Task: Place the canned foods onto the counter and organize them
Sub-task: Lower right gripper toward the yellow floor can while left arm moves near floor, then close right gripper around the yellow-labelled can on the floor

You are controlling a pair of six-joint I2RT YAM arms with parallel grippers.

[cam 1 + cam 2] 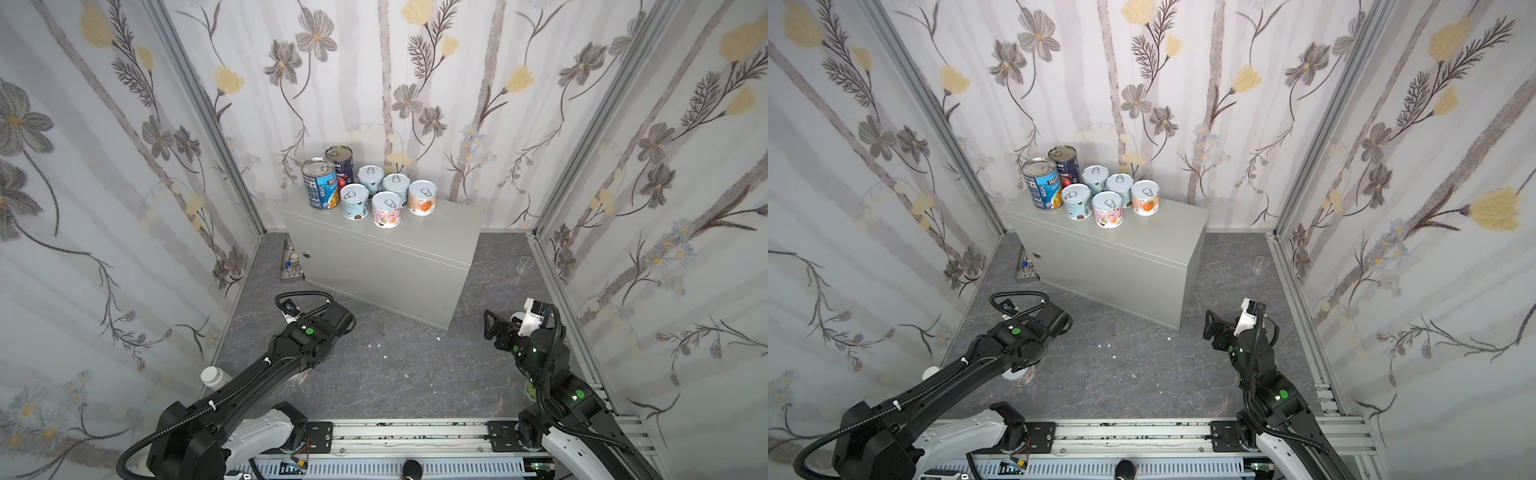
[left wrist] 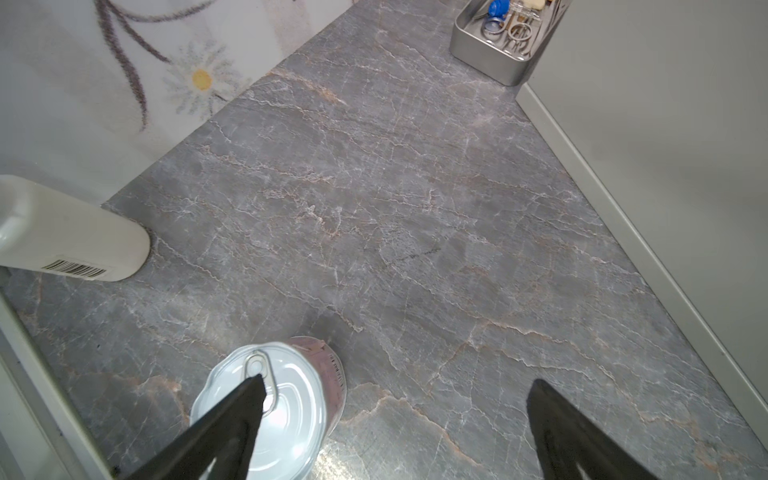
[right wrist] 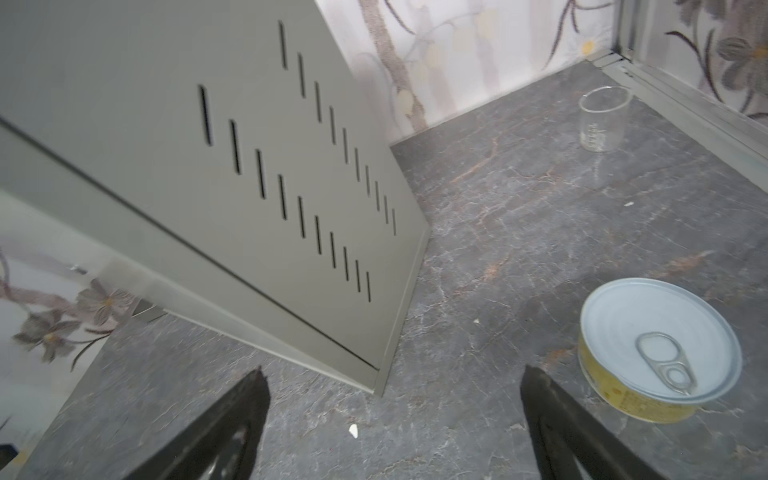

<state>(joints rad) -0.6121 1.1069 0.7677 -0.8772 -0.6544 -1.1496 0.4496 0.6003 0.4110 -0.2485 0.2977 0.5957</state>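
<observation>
The counter (image 1: 436,220) is a light-grey metal box at the back, seen in both top views. Two tall cans, blue (image 1: 320,185) and navy-red (image 1: 340,164), stand on its left end beside several short pastel cans (image 1: 386,210). A short mauve-labelled can (image 2: 274,407) stands on the floor. My left gripper (image 2: 395,386) hangs open above the floor, one fingertip over that can's lid and nothing between the fingers. A short yellow-labelled can (image 3: 656,349) sits on the floor just outside one finger of my open, empty right gripper (image 3: 390,382), near the counter's slotted side (image 3: 249,145).
A white pill bottle (image 2: 70,237) stands by the left wall. A metal tray of instruments (image 2: 490,54) sits at the counter's left front corner. A clear glass beaker (image 3: 604,118) stands near the right wall. Small white crumbs dot the dark marbled floor (image 1: 395,374).
</observation>
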